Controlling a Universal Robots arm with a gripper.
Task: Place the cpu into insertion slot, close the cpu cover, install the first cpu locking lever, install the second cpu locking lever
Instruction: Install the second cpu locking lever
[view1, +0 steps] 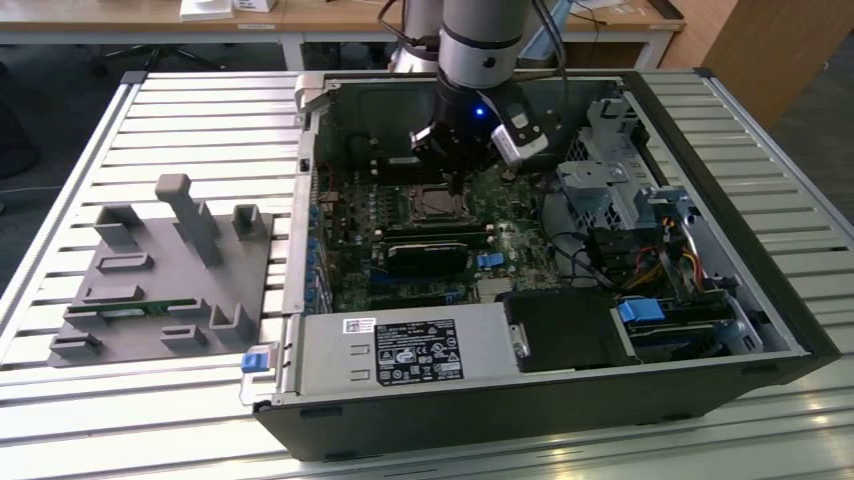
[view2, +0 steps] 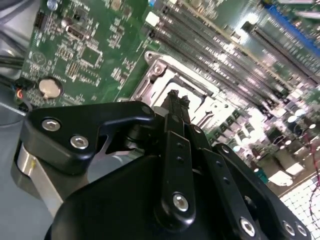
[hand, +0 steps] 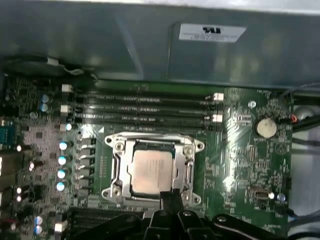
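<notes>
Silver-grey and square, the flat metal-faced cpu already lies in the insertion slot, the small silvery-rimmed socket set into the green circuit board, and the thin silvery metal cpu cover with its square window appears to lie down over it, framing the chip on all four sides. In the first wrist view the black claw has its fingers drawn narrow, tips together and holding nothing, at the frame's 6 o'clock edge, touching or nearly touching the metal; in the exterior view the claw hangs just above the socket inside the open grey computer case on the slatted metal counter. I cannot tell whether either locking lever is latched. The risk, as I judge it, is a slip: the tip bears on a thin, smooth edge, and a push slightly off line could skid it onto the board's small parts at 9 o'clock of the socket, or toward the long black memory slots at 12 o'clock. Pressing while the cover sits unevenly could also load the chip crookedly against the socket.
</notes>
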